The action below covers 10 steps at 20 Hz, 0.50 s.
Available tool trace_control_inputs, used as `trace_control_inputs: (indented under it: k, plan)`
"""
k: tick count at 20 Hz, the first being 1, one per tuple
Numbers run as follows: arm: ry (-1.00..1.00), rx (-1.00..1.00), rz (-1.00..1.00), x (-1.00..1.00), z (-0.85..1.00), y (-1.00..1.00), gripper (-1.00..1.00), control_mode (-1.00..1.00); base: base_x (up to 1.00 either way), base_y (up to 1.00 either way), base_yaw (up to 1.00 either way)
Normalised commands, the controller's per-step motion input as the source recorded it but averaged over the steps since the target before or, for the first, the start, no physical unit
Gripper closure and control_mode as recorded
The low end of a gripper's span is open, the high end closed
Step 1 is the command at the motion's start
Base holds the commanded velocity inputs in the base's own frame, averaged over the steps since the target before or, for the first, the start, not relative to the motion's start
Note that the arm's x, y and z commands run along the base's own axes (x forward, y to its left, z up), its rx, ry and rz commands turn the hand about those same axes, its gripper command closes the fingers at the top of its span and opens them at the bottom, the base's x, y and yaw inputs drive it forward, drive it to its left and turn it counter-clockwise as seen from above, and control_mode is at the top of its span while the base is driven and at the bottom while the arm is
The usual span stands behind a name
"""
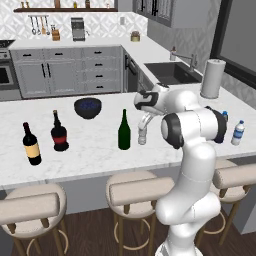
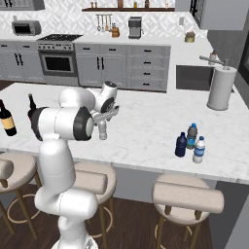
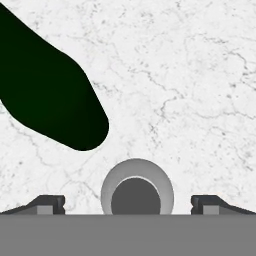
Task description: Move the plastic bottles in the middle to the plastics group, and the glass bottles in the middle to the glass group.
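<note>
A small clear greyish plastic bottle (image 1: pixel 142 135) (image 2: pixel 102 130) stands mid-counter, just right of the tall dark green glass bottle (image 1: pixel 124 131) (image 3: pixel 50 85). My gripper (image 1: pixel 144 121) (image 2: pixel 103 118) (image 3: pixel 128 204) hangs open directly over the small bottle. In the hand view its round top (image 3: pixel 136 187) lies between the two fingertips (image 3: pixel 50 204), which do not touch it. The glass group stands at the left: a yellow-labelled bottle (image 1: pixel 31 145) (image 2: pixel 6 119) and a red-labelled one (image 1: pixel 59 132). In the plastics group at the right, a dark blue bottle (image 2: pixel 181 145) stands by two blue-capped ones (image 2: pixel 199 150) (image 1: pixel 239 132).
A dark bowl (image 1: pixel 88 107) sits behind the green bottle. A paper towel roll (image 1: pixel 212 78) (image 2: pixel 222 88) stands by the sink (image 1: pixel 170 72) at the back right. Stools (image 1: pixel 140 192) line the counter's near edge.
</note>
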Motion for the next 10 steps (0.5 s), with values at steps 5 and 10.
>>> trace_control_inputs:
  k: [5, 10]
  plan:
    - [0.00, 0.00, 0.00, 0.13, -0.03, 0.00, -1.00, -1.00, 0.00, 0.00, 0.00]
    - [0.00, 0.00, 0.00, 0.04, -0.02, 0.00, -1.00, -1.00, 0.00, 0.00, 0.00]
